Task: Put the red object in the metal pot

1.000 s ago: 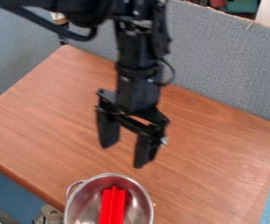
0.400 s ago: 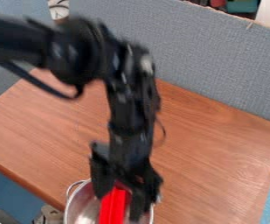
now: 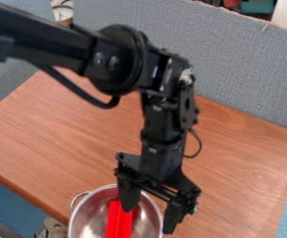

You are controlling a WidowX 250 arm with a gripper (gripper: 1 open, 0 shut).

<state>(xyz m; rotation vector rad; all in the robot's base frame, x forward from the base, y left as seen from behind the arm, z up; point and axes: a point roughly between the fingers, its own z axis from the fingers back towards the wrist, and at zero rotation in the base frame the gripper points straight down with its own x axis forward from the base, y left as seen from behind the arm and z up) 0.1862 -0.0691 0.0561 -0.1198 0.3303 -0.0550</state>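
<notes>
A black robot arm's two-fingered gripper [image 3: 154, 200] has dropped low over the round, shiny silver metal pot [image 3: 88, 206] at the near edge of the brown wooden table [image 3: 46, 116], its jaws spread wide and holding nothing, one finger to either side of the pot's right rim. The bright red, flat rectangular bar [image 3: 118, 219], the task's red object, already lies inside the pot, leaning along its reflective inner wall with its lower end cut off by the picture's bottom edge. A second ago the same gripper hung well above the table, clear of the pot, with the bar resting in the pot much as it does now; since then the arm has swung down and toward the camera, passing through a blurred sweep. By the look of it, the placing itself is done, and this descent with open fingers reads more like a check or a fresh approach than a needed step. A grey fabric partition [image 3: 220, 56] closes off the scene behind.
</notes>
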